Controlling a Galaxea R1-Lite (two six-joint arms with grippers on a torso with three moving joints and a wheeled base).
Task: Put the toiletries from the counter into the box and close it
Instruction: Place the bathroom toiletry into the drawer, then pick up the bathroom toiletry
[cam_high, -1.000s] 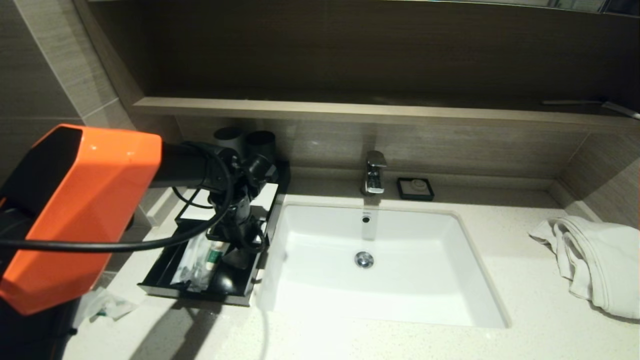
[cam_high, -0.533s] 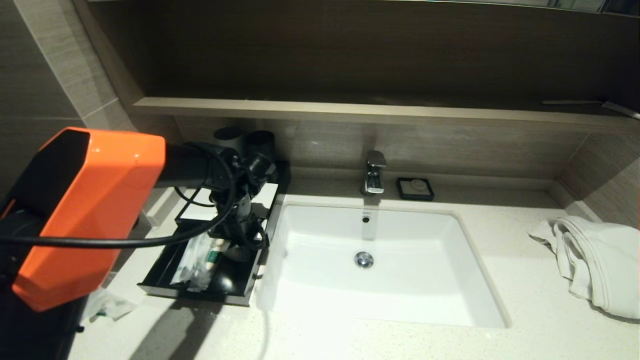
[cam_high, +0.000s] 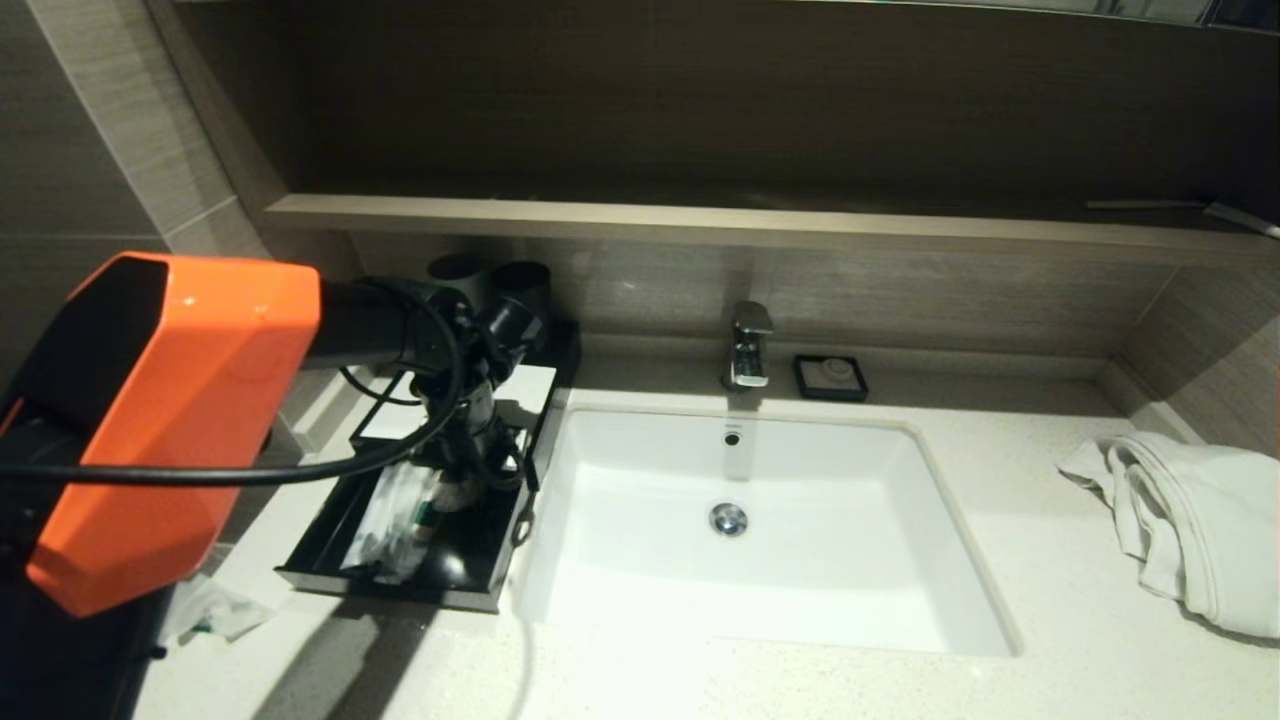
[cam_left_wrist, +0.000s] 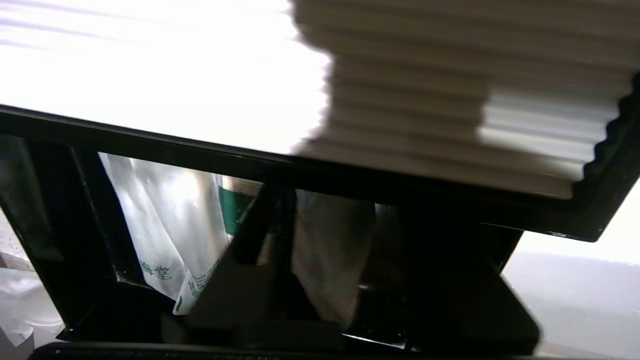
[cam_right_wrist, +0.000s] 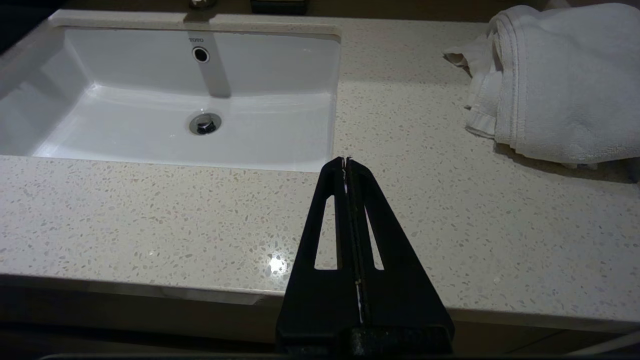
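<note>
Sachets lie in the box's pulled-out drawer, my left gripper low over them, finger spread untellable. 1 sachet waits on the counter, near left: fetch it next. My right gripper idles, pressed together.

The brand "TOTO" is printed in small dark letters on the back wall of the white rectangular ceramic sink, just above the round overflow hole. In the left wrist view, a crinkly translucent-white plastic sachet in the black drawer carries green Chinese characters, one reading "堂"; its smaller print is illegible.
</note>
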